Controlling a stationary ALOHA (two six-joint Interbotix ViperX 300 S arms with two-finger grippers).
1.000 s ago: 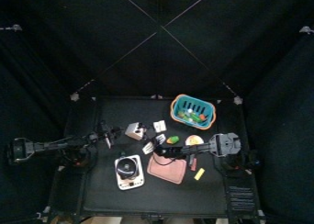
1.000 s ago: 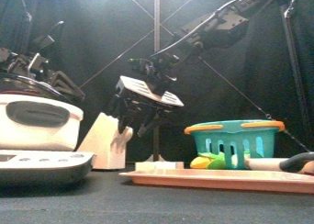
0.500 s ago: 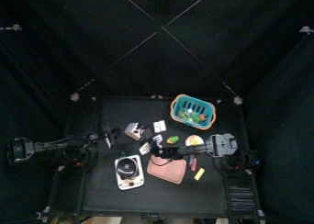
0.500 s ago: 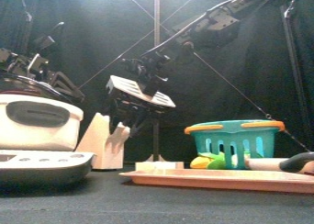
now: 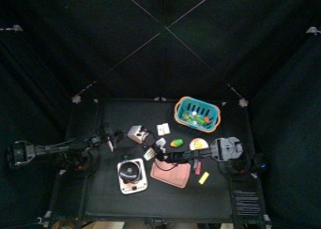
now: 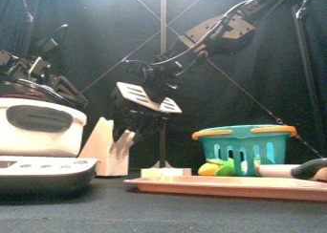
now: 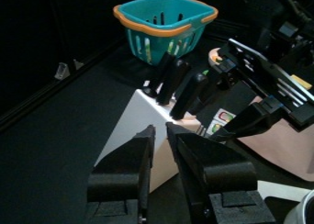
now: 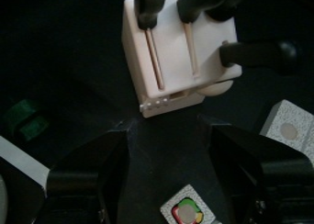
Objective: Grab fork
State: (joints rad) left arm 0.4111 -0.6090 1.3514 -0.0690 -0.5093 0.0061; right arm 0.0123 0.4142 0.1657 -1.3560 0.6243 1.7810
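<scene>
- White plastic appliance (image 6: 38, 127) sits toward the front, left of the table's (image 5: 113, 115) middle. It plays no part in this step.
- Left gripper (image 7: 163, 134) hangs near the left edge, aimed level at the utensil block (image 8: 196, 58). Its jaws stand partly apart and hold nothing. I judge this arm to be resting.
- The utensil block stands left of the table's middle, toward the back. Several black handles (image 7: 172, 81) stick up out of its slots. The fork is presumably one of them, but which one cannot be told from these views.
- Right gripper (image 6: 149, 97) reaches across from the right edge and hovers just above and beside the block. Its jaws are spread wide and empty. The wrist is rolled over, so the jaws look down the block's slotted face.
- To do the approach well, I would choose one handle first and turn the jaws to straddle it alone. Then come down along the handle's own line, close well below its tip, and lift straight out. Neighbouring handles stand close, so a slanted entry could catch two or tip the block.
- A pink tray (image 6: 230, 186) lies near the table's middle, and a teal basket (image 6: 243, 132) sits near the back right corner. Both are well clear of the approach.
</scene>
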